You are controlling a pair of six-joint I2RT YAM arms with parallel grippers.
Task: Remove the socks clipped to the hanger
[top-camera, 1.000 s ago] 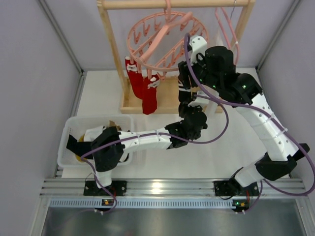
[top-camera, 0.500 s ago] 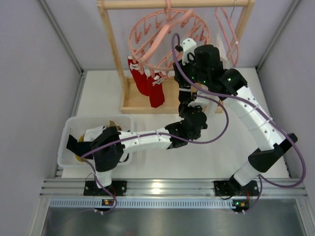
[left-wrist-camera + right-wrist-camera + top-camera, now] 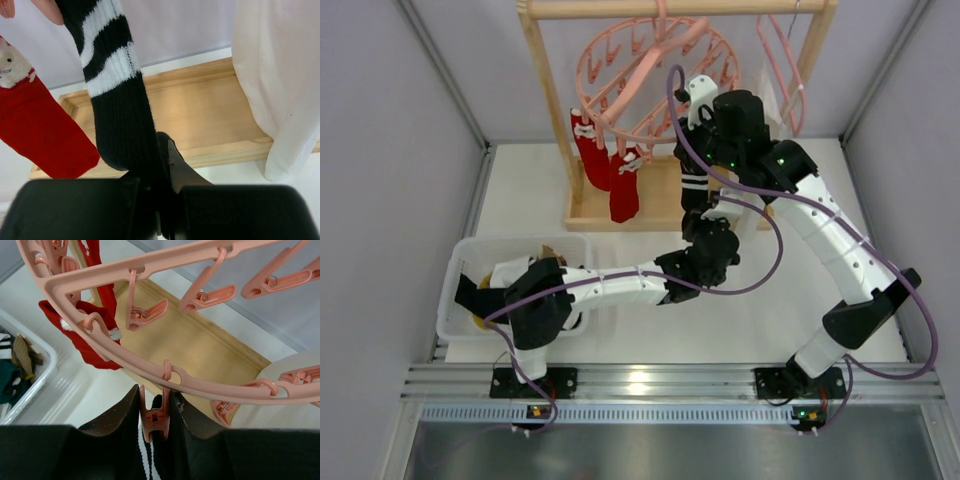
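Now that the right arm (image 3: 830, 240) has shifted, the long black knitted sock with white stripes (image 3: 120, 125) hangs taut. Its toe is clenched in the left fingers (image 3: 177, 169) and its top sits just under the right fingers (image 3: 120, 415), which pinch the small pink plastic clip (image 3: 154, 424) apparently holding it. The round pink plastic ring hanger (image 3: 100, 292) has swung, and the red fabric socks (image 3: 610, 180) with it, left of the left fingers. Opening the clip should free this sock.
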